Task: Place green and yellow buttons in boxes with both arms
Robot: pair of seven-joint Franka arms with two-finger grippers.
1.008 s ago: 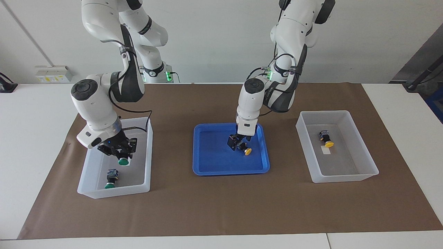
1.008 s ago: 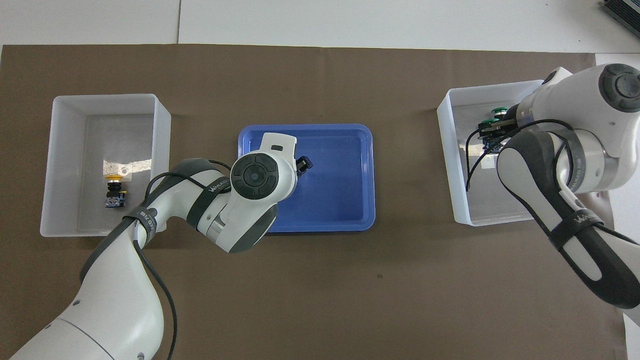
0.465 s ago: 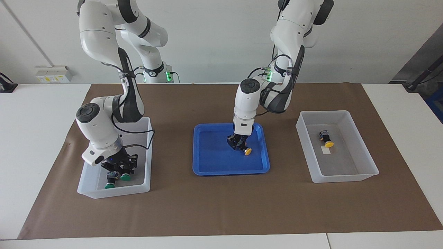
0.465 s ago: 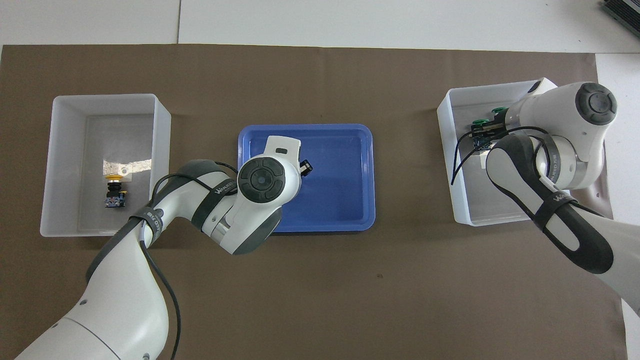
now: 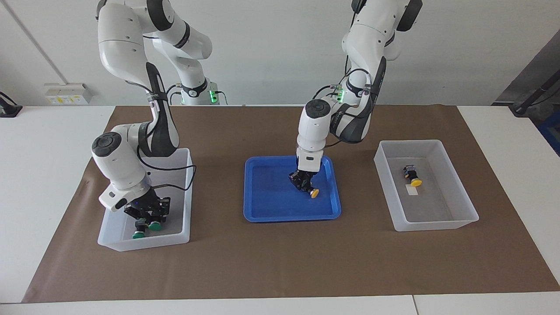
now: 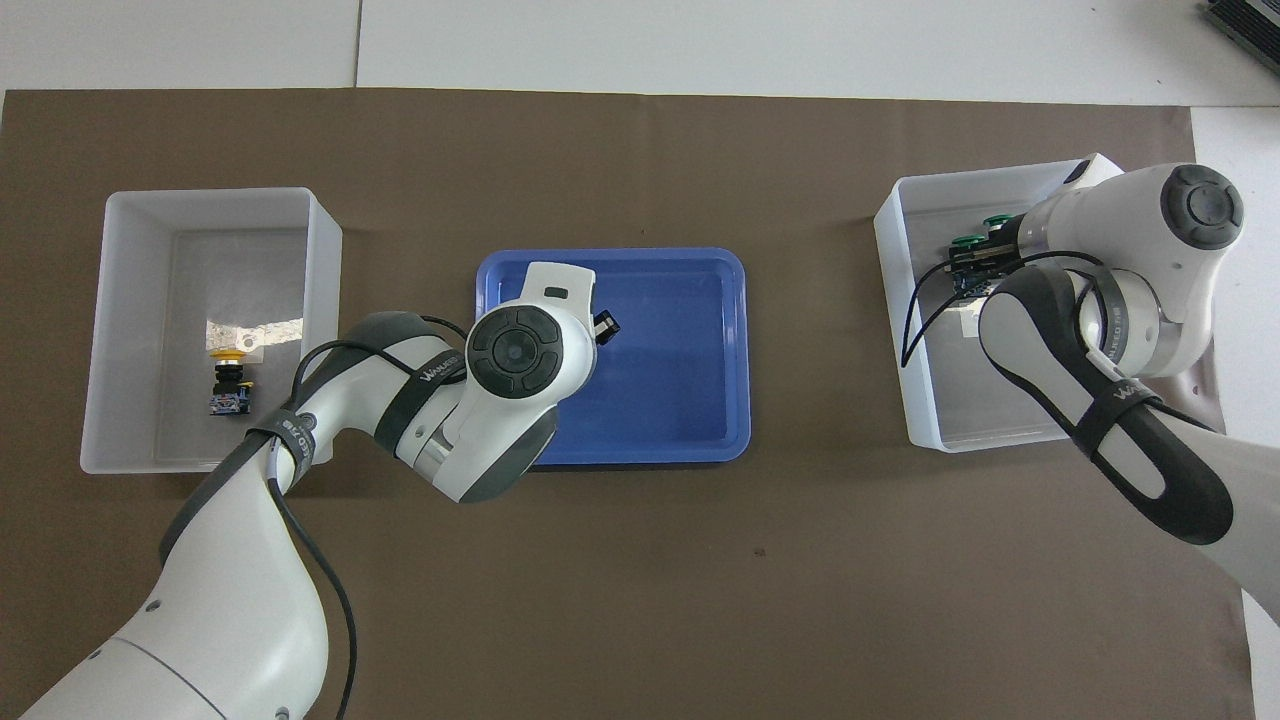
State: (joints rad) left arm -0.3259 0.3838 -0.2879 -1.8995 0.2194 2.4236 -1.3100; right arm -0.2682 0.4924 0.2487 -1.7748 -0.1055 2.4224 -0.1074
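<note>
Buttons: two green [image 5: 148,226], two yellow [image 5: 414,182]

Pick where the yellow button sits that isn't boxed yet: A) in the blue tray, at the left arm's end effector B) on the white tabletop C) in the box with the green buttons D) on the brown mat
A: the loose yellow button is in the blue tray, at the left end effector; the other yellow button already lies in the box toward the left arm's end.
</note>
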